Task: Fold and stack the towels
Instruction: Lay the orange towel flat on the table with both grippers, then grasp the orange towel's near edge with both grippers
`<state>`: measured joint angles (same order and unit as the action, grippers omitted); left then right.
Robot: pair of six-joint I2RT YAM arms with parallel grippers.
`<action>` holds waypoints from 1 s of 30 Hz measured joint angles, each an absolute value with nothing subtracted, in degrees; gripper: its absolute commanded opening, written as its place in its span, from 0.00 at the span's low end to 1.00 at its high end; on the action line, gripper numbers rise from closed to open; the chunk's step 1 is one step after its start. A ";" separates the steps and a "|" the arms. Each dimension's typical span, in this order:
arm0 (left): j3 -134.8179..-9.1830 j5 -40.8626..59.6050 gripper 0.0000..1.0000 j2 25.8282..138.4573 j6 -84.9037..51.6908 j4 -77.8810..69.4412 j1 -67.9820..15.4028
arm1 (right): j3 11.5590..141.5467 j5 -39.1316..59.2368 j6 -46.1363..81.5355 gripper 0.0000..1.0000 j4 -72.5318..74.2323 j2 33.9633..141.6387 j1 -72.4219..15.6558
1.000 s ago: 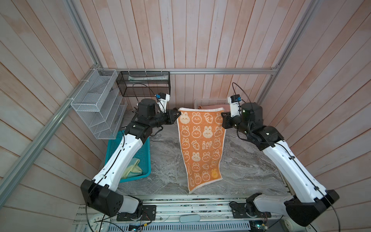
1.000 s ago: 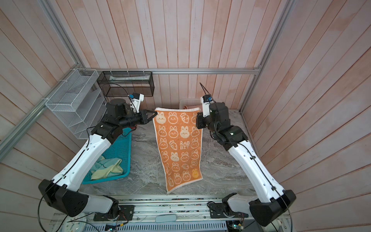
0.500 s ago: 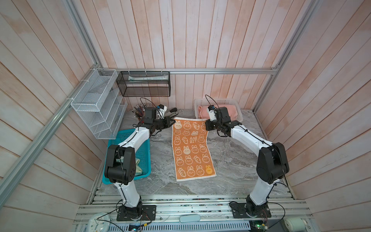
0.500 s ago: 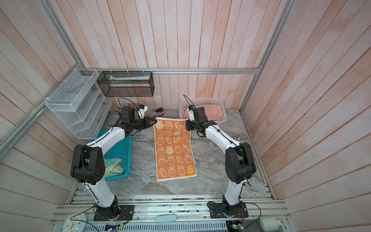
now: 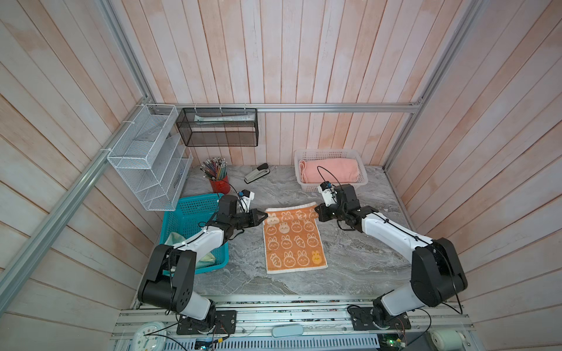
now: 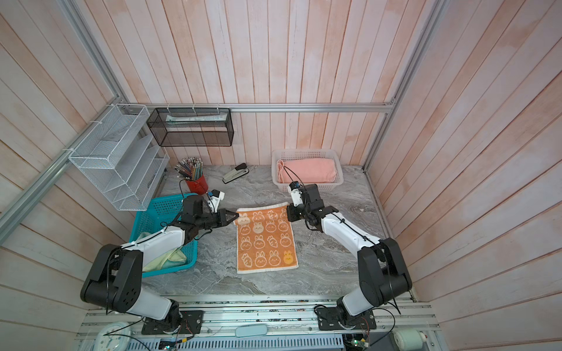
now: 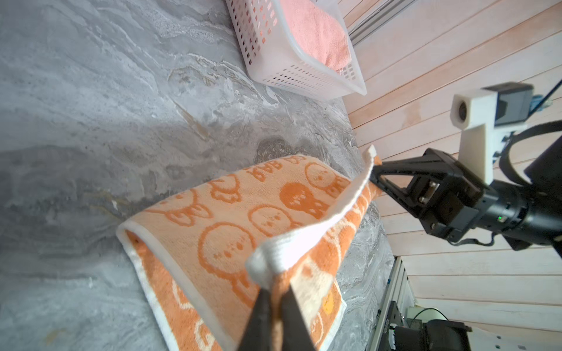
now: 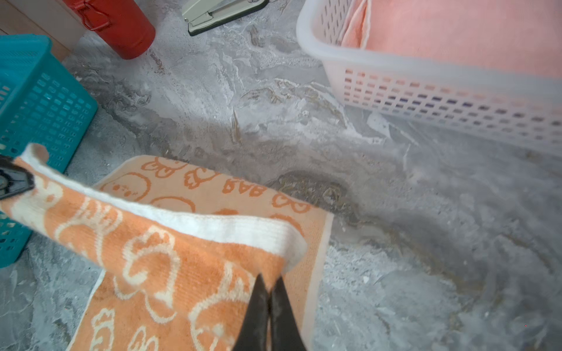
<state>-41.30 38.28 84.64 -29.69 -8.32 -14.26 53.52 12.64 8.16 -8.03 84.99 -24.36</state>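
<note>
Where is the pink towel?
In both top views the pink towel lies folded in the white basket at the back right of the table, right of the stapler.

Top pair overhead; wrist views close, sharing towel (image 7: pixel 231 212)

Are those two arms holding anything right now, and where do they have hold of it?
The orange bunny towel: the left jaws and right jaws each pinch one corner of its white-hemmed edge, raised above the tabletop.
</note>
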 measured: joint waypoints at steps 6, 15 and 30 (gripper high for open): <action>-32.23 33.71 0.42 74.74 -31.77 -4.84 -14.26 | 39.20 15.68 13.37 0.39 -8.10 75.44 -24.21; -35.09 30.13 0.40 75.46 -35.24 -1.67 -15.68 | 36.71 13.80 19.38 0.42 -8.10 68.05 -23.77; -48.99 29.82 0.38 101.80 -37.76 -0.51 -18.35 | 52.40 16.69 21.45 0.36 -5.93 97.69 -23.86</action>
<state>-48.99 29.82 101.80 -37.76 -0.51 -18.35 52.40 16.69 21.45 -5.93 97.69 -23.86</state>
